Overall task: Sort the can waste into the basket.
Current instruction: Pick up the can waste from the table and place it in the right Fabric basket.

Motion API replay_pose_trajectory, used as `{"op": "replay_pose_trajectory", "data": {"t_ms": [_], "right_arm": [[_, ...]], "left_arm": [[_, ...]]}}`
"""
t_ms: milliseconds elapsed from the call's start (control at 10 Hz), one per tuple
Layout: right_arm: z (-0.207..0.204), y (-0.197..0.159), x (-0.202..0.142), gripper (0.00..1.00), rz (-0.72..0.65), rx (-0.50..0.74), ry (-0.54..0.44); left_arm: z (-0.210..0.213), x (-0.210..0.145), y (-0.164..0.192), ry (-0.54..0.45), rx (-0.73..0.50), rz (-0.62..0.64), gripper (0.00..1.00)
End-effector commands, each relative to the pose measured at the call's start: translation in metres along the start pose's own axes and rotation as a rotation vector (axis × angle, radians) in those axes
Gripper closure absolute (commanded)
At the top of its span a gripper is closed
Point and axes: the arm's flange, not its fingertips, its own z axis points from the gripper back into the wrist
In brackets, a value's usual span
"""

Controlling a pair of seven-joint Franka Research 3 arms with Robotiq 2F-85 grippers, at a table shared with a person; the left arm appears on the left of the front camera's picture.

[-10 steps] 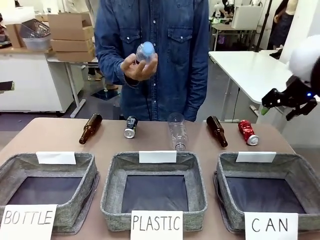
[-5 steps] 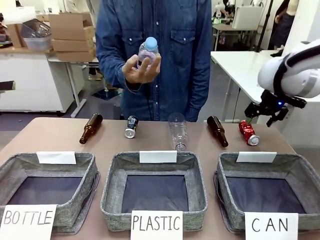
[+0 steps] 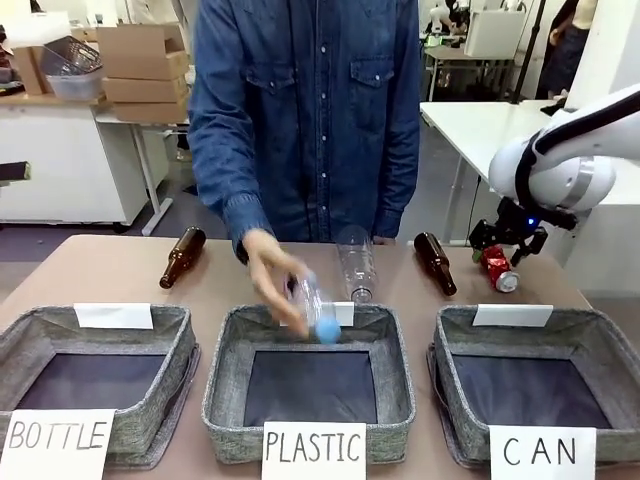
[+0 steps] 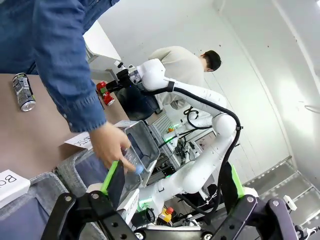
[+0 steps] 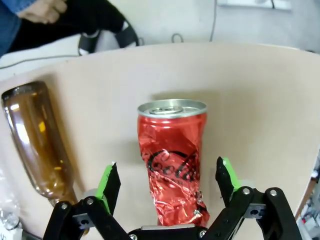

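The crushed red can (image 3: 497, 268) lies on its side at the table's far right, behind the grey basket (image 3: 447, 335) signed "CAN". My right gripper (image 3: 503, 248) hovers just over that can, open. In the right wrist view the red can (image 5: 172, 155) lies between the spread green fingertips (image 5: 110, 181) of my right gripper (image 5: 168, 178), which do not touch it. The dark printed can (image 4: 23, 91) lies on the table past the person's sleeve in the left wrist view. My left gripper (image 4: 172, 177) hangs open in the air and holds nothing.
The person's hand (image 3: 268, 275) lowers a clear bottle (image 3: 314, 305) with a blue cap into the middle "PLASTIC" bin (image 3: 222, 345). Brown bottles (image 3: 181, 256) (image 3: 434, 262) and another clear bottle (image 3: 354, 262) lie along the far edge. The "BOTTLE" bin (image 3: 182, 340) stands at the left.
My right arm has swung left and down from the table's edge to just above the red can. The person's hand has brought the clear bottle from chest height down to the middle bin.
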Motion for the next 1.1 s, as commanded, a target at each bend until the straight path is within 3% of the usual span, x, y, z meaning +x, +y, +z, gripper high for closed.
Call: {"op": "replay_pose_trajectory", "data": {"t_ms": [0, 400, 500, 600, 700, 800, 900, 1000], "right_arm": [[0.0004, 0.0066, 0.0076, 0.0, -0.026, -0.058, 0.015], [-0.0086, 0.0103, 0.0061, 0.0, -0.067, -0.081, 0.047], [-0.0083, 0.0098, 0.0066, 0.59, -0.096, -0.073, 0.04], [-0.0078, 0.0097, 0.0069, 0.59, -0.1, -0.087, 0.034], [-0.0075, 0.0101, 0.0067, 1.0, -0.097, -0.094, 0.03], [-0.0076, 0.0102, 0.0066, 0.64, -0.088, -0.113, 0.029], [-0.0076, 0.0102, 0.0063, 1.0, -0.086, -0.124, 0.026], [-0.0075, 0.009, 0.0064, 0.87, -0.092, -0.136, 0.025]], "left_arm": [[-0.001, 0.0023, -0.0009, -0.009, -0.017, -0.023, 0.0], [-0.001, 0.0023, -0.0009, -0.009, -0.017, -0.023, 0.0], [-0.001, 0.0023, -0.0009, -0.009, -0.017, -0.023, 0.0], [-0.001, 0.0023, -0.0009, -0.009, -0.017, -0.023, 0.0], [-0.001, 0.0023, -0.0009, -0.009, -0.017, -0.023, 0.0], [-0.001, 0.0023, -0.0009, -0.009, -0.017, -0.023, 0.0], [-0.001, 0.0023, -0.0009, -0.009, -0.017, -0.023, 0.0], [-0.001, 0.0023, -0.0009, -0.009, -0.017, -0.023, 0.0]]}}
